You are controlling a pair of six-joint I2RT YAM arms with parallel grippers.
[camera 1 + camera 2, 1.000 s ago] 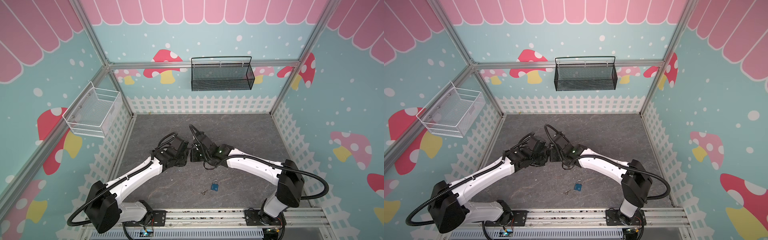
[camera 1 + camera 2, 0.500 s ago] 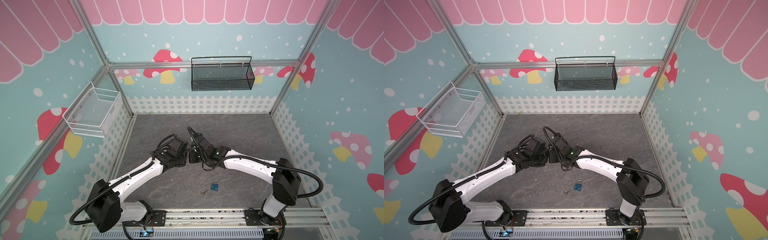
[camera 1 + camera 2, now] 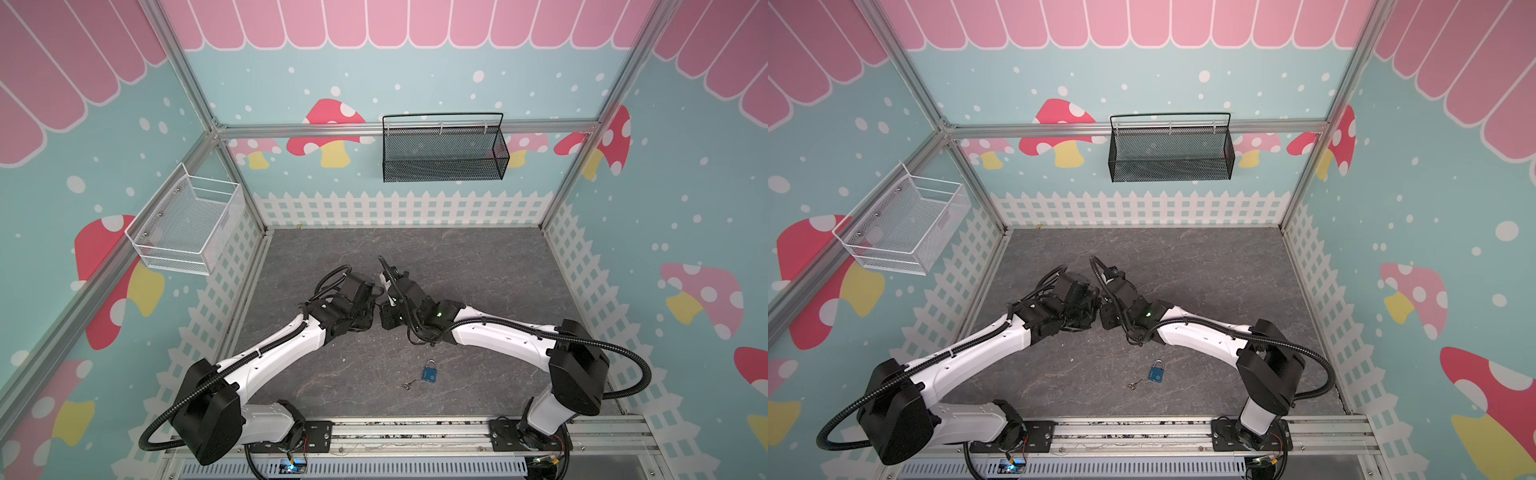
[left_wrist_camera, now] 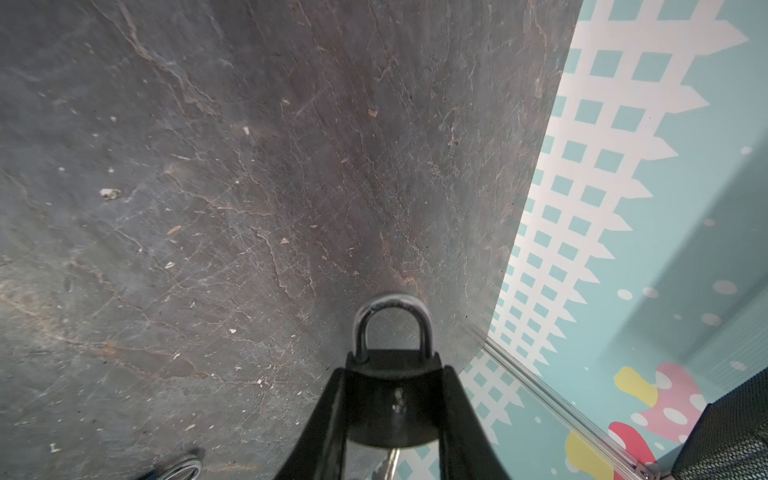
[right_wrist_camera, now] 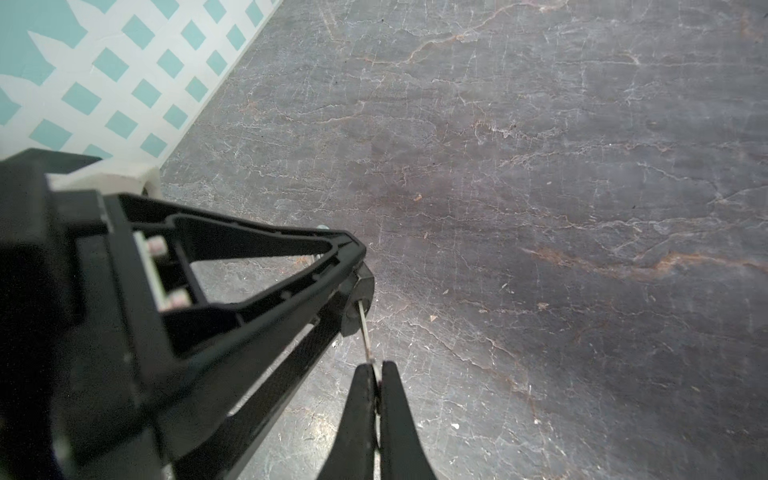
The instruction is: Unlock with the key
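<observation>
My left gripper [image 4: 395, 371] is shut on a black padlock [image 4: 395, 405], whose silver shackle [image 4: 390, 320] sticks out past the fingertips. My right gripper [image 5: 376, 368] is shut on a thin silver key [image 5: 364, 328]. The key's blade runs into the bottom face of the lock [image 5: 358, 301]. In both top views the left gripper [image 3: 368, 307] and the right gripper [image 3: 384, 309] meet tip to tip above the middle of the floor. There the lock and key are hidden between them.
A blue padlock [image 3: 430, 372] with a small key [image 3: 409, 385] beside it lies on the grey floor near the front rail. A black mesh basket [image 3: 444, 153] hangs on the back wall. A white wire basket [image 3: 187, 224] hangs on the left wall.
Both wrists have shifted only slightly where they meet. The grips on the lock and the key are unchanged.
</observation>
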